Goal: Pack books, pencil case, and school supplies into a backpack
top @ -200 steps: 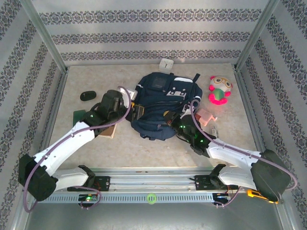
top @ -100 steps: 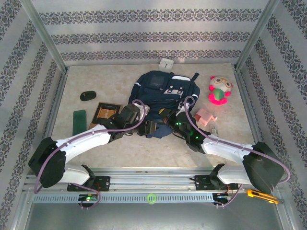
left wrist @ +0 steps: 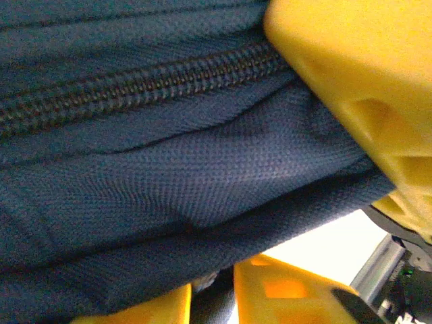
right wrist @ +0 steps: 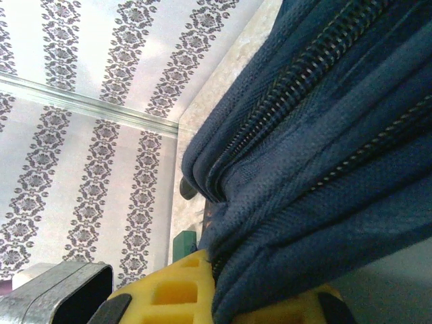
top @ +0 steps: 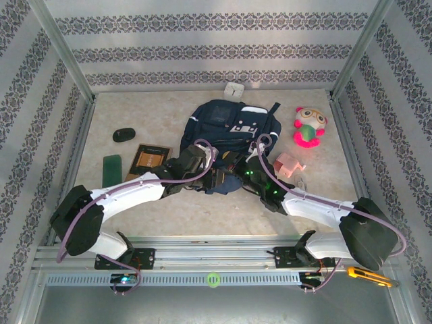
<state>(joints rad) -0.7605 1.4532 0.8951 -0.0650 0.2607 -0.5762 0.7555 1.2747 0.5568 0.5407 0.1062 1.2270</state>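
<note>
Overhead, the large navy-blue fabric backpack (top: pixel 229 125) lies mid-way across the pale table (top: pixel 135 111), with the left tool (top: pixel 216 177) and the right tool (top: pixel 237 169) nearly meeting at its near edge. A plain dark green book (top: pixel 112 167) and a brown picture-cover book (top: pixel 148 158) lie left of it, and a small pale-pink boxy pencil case (top: pixel 289 164) lies to its right. From the left wrist, narrow-set yellow fingers (left wrist: pixel 283 293) pinch backpack cloth below a zipper (left wrist: pixel 135 81). From the right wrist, that tool likewise clamps a fold of the backpack.
</note>
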